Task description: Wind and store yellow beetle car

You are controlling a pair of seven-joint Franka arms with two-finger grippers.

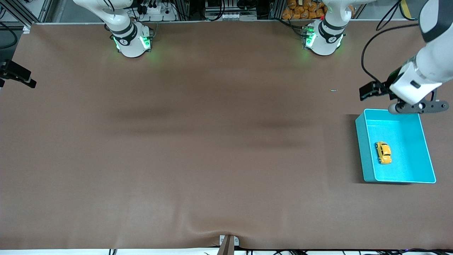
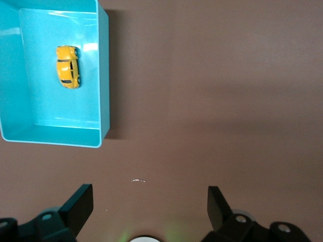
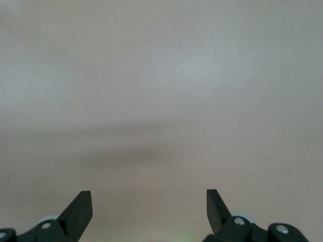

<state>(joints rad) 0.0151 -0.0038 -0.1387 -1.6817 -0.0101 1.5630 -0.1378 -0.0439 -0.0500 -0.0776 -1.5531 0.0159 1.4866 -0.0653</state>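
The yellow beetle car (image 1: pixel 383 152) lies on the floor of the teal bin (image 1: pixel 361 141), at the left arm's end of the table. It also shows in the left wrist view (image 2: pixel 68 66), inside the bin (image 2: pixel 102 75). My left gripper (image 1: pixel 418 107) hangs in the air beyond the bin's rim that is farthest from the front camera. It is open and empty (image 2: pixel 149 194), with bare mat between its fingers. My right gripper (image 3: pixel 149 197) is open and empty over bare mat; the front view shows its fingers at the frame's edge.
A brown mat (image 1: pixel 212 141) covers the table. A tiny pale speck (image 1: pixel 333 90) lies on it beside the bin, farther from the front camera. A dark part (image 1: pixel 16 74) of my right gripper shows at the frame's edge at the right arm's end. A clamp (image 1: pixel 228 244) sits at the near edge.
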